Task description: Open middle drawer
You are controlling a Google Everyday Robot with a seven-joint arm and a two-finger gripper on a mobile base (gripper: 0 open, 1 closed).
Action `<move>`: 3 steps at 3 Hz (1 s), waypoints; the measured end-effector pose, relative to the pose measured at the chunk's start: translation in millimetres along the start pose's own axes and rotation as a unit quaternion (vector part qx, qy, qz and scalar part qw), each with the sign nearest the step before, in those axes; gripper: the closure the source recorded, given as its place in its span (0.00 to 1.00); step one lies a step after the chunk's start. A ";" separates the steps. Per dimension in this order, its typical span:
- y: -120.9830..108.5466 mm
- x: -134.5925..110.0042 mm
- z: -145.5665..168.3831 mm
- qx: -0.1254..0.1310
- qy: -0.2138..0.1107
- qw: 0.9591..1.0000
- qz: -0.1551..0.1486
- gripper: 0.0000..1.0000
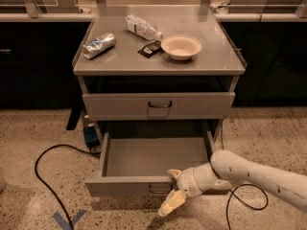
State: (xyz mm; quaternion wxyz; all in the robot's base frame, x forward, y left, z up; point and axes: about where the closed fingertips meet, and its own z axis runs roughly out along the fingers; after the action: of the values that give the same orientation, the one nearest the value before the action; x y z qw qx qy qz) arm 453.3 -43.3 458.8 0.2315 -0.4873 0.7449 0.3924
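**At the foot of the cabinet: middle drawer standing open, gripper at its front**

Below the closed upper drawer (115,107), the middle drawer (125,186) projects well out of the grey cabinet (225,67), so that its bare floor and both side walls are exposed to view. Its low front panel faces the camera, with the small dark wire handle (158,189) near the panel's centre. The gripper (170,198) sits at the front of this panel, just right of the handle and reaching below the panel's lower edge, with the white arm (259,174) entering from the right. The gripper is spread wide, not clamped on the handle.

Judged from this position, the opening itself appears still under way: the drawer is still coming outwards. What remains is probably pulling the drawer further out, then withdrawing the arm without nudging the panel back.

On the cabinet top, a bowl (181,47), a plastic bottle (143,28), a crushed can (99,45) and a dark packet (150,48) lie undisturbed. A black cable (42,178) loops on the floor to the left.
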 end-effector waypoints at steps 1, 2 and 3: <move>0.4 0.4 0.5 -0.001 0.000 1.000 0.000 0.00; 26.4 10.8 3.7 -0.017 -0.018 1.000 -0.010 0.00; 69.5 18.4 1.0 -0.033 -0.045 0.998 -0.012 0.00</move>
State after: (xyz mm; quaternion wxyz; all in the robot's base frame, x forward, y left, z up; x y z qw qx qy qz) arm 382.5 -37.4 469.8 0.2534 -0.4852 0.7143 0.4360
